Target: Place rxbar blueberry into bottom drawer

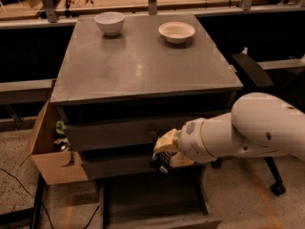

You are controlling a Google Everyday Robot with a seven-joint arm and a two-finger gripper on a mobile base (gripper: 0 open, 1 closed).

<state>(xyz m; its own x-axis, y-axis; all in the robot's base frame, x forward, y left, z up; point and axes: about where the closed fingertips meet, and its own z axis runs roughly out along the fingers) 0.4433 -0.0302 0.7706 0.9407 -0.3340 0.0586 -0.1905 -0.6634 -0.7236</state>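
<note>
I find my gripper (167, 151) in front of the middle drawer (114, 165), jaws pinching the rxbar blueberry (161, 165). The open bottom drawer (143, 199) lies below the jaws, evidently so the bar can drop in.

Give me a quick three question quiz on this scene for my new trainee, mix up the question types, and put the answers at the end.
1. True or false: the bottom drawer is pulled open.
2. How many dishes stand on the cabinet top?
3. Where is the gripper that holds the rxbar blueberry?
A. Above the open drawer, in front of the drawer fronts
B. Over the dishes
C. Inside the cardboard box

Key
1. True.
2. Two: a deep bowl and a shallow bowl, both white.
3. A.
</note>
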